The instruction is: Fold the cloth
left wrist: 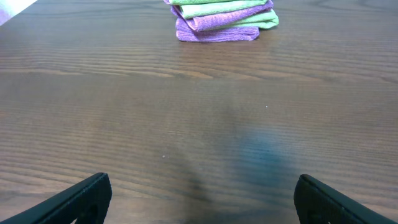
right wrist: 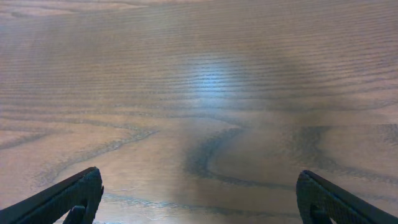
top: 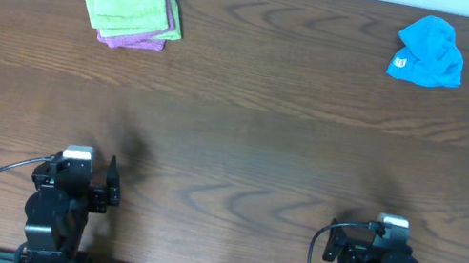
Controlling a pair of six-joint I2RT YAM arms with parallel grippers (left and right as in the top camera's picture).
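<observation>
The sky-blue cloth [top: 429, 53] lies crumpled in a heap at the far right of the wooden table, its small white tag on its left edge. It shows only in the overhead view. My left gripper [top: 94, 192] rests at the near left edge, open and empty; in the left wrist view [left wrist: 202, 196] its fingers are wide apart over bare wood. My right gripper [top: 370, 250] rests at the near right edge, open and empty, and the right wrist view [right wrist: 199, 193] shows only table between its fingers. Both are far from the cloth.
A lime-green folded cloth [top: 128, 1] lies on a pink-purple folded cloth [top: 140, 37] at the far left of the table; the stack also shows at the top of the left wrist view [left wrist: 221, 18]. Cables trail from both grippers at the near edge.
</observation>
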